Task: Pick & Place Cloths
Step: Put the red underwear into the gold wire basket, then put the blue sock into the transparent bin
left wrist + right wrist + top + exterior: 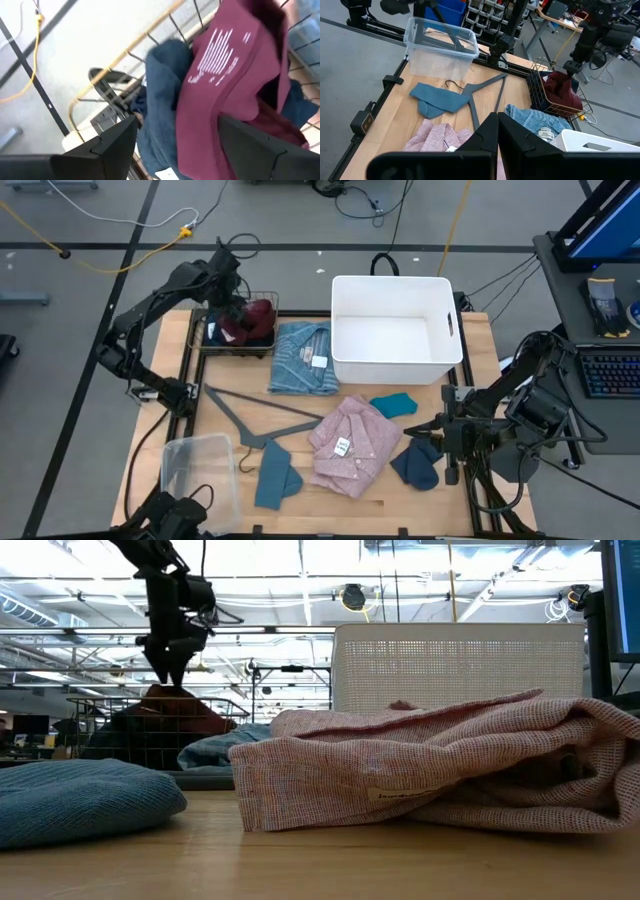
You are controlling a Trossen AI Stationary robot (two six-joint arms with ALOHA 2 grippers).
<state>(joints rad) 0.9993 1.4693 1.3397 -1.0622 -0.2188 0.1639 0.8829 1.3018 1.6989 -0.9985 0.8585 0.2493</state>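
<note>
Left hand (243, 308) is above the wire basket (205, 343) at the worktop's (200, 420) far left corner, its fingers spread above the maroon piece (258, 318), which sits bunched on a dark navy piece (160, 100). Right hand (447, 448) waits at the right edge, fingers pressed together, gripping nothing. Striped blue shirt (303, 358) lies between basket and white bin (395, 328); pink shirt (347, 442) is front and centre, teal piece (393, 404) just behind it, slate-blue pieces (276, 477) either side.
</note>
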